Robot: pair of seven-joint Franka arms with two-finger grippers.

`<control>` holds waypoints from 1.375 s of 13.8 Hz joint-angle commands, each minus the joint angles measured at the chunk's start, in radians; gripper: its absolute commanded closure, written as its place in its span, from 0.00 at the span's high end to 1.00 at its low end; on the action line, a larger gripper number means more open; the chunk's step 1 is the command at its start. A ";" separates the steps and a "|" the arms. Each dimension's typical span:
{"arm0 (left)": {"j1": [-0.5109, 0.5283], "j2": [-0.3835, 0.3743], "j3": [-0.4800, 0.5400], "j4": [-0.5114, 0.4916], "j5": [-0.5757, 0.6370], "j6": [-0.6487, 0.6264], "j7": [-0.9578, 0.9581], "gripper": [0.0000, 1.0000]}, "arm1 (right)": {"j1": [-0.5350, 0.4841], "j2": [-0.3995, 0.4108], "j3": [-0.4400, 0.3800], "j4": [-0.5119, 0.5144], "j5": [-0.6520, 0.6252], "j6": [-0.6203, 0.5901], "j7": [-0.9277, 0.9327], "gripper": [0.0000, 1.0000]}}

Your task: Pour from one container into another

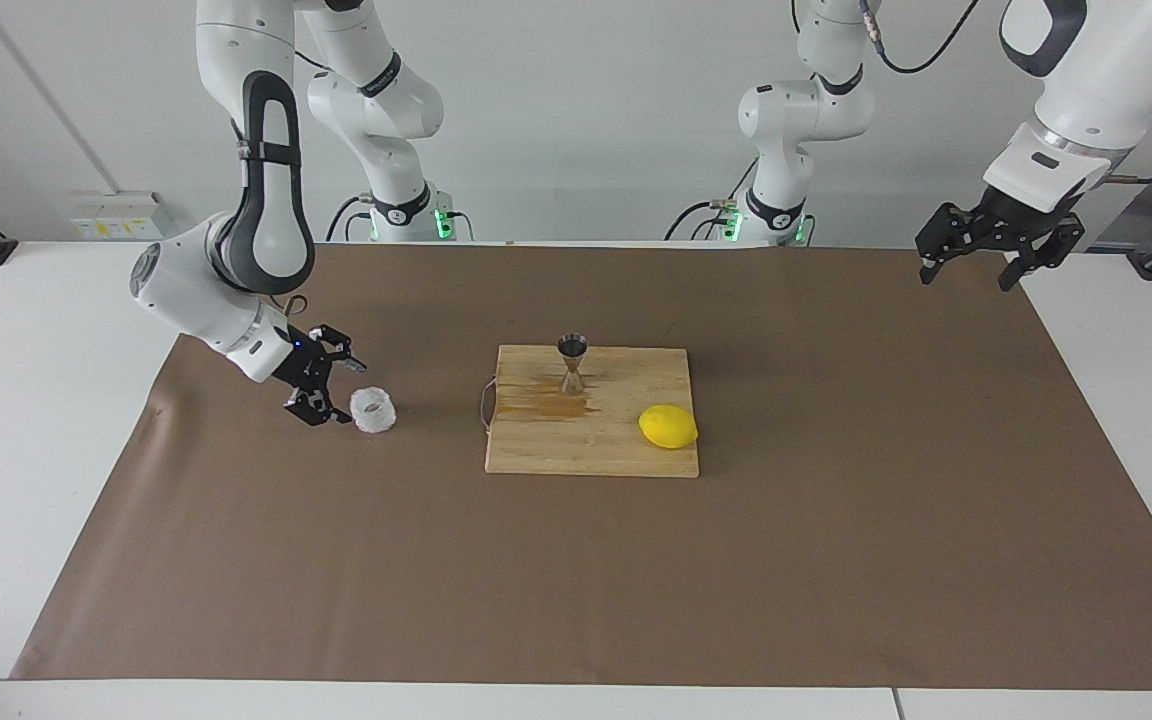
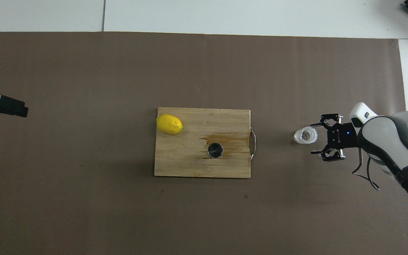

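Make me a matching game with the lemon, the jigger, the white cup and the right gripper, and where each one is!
Things:
1. lemon
2. jigger
3. cup
4. right gripper

Places:
A. on the brown paper, off the board
B. open, beside the cup
C. standing on the board, by a wet stain
D. lying on the board, toward the left arm's end

Pairs: 1-D, 2-C, 3-A, 4-B

One camera faces the robots from high across the table (image 1: 36, 400); another looks steeply down above them.
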 commanded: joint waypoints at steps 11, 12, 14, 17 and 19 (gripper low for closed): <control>0.021 -0.020 -0.016 -0.019 0.001 0.011 0.000 1.00 | 0.118 -0.225 0.040 0.162 -0.421 -0.117 1.206 1.00; 0.021 -0.020 -0.016 -0.017 0.001 0.011 0.000 1.00 | 0.129 -0.219 0.040 0.213 -0.447 -0.157 1.326 1.00; 0.023 -0.022 -0.016 -0.019 0.001 0.003 0.002 1.00 | 0.140 -0.190 0.041 0.306 -0.470 -0.203 1.548 1.00; 0.038 -0.019 -0.013 -0.016 0.004 0.010 0.011 1.00 | 0.140 -0.156 0.041 0.435 -0.480 -0.261 1.803 1.00; 0.039 -0.011 -0.013 -0.016 0.004 0.014 0.009 1.00 | 0.141 -0.144 0.041 0.492 -0.516 -0.322 1.979 1.00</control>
